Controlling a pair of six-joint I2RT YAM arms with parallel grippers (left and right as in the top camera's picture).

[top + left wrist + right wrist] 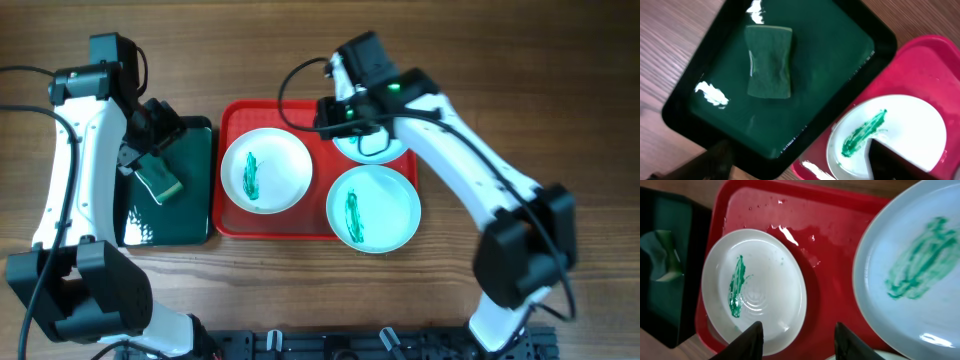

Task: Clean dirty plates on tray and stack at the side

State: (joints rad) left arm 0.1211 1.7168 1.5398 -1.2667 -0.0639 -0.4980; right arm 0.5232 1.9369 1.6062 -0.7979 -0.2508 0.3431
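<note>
The red tray [232,118] holds a white plate [275,165] on its left with a green smear. An aqua plate [385,205] with a green smear lies at the tray's front right, overhanging the rim. A second aqua plate [388,152] at the back right is mostly hidden under my right gripper [342,118]. My right gripper [800,340] is open and empty, above the tray [830,225] between the white plate [765,285] and the smeared aqua plate [920,265]. My left gripper [150,140] is open and empty [805,167], above the dark tray, near the green sponge.
A black-rimmed dark green tray [195,200] lies left of the red tray and holds a green sponge [160,182]. It also shows in the left wrist view [840,45] with the sponge [769,62], and in the right wrist view [660,310]. Wooden tabletop [560,100] surrounds both.
</note>
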